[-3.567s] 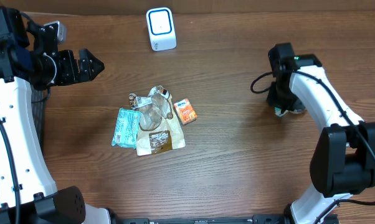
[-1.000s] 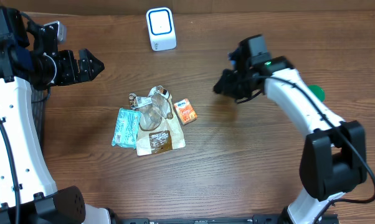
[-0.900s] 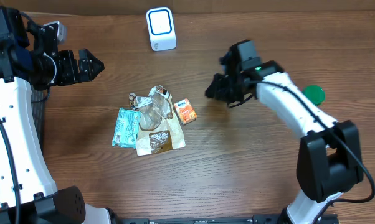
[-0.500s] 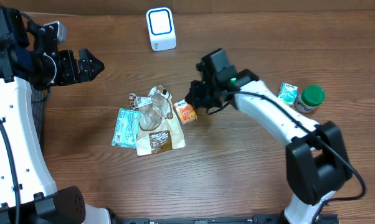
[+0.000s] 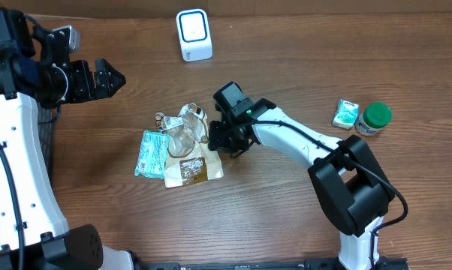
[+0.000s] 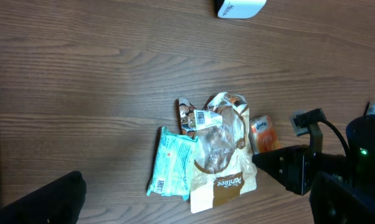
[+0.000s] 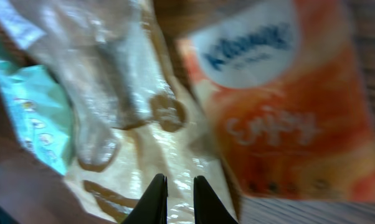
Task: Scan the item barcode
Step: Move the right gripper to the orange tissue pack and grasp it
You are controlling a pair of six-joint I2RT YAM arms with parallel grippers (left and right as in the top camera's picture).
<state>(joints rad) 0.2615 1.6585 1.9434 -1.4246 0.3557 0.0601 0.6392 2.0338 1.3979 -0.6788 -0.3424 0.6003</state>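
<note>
A heap of packets lies mid-table: a brown-and-white bag with a clear window and a teal packet. The white scanner stands at the back edge. My right gripper hovers low over the heap's right side and hides the orange packet from above. In the right wrist view the fingertips are nearly together with nothing between them, over the bag, with the orange packet just to their right. My left gripper hangs wide open at the far left, holding nothing.
A green-lidded jar and a small teal packet sit at the right of the table. In the left wrist view the heap, the orange packet and the scanner all show.
The right arm has swung left from the right side of the table to the heap, its jaws closing on the way. The left arm has stayed still.
</note>
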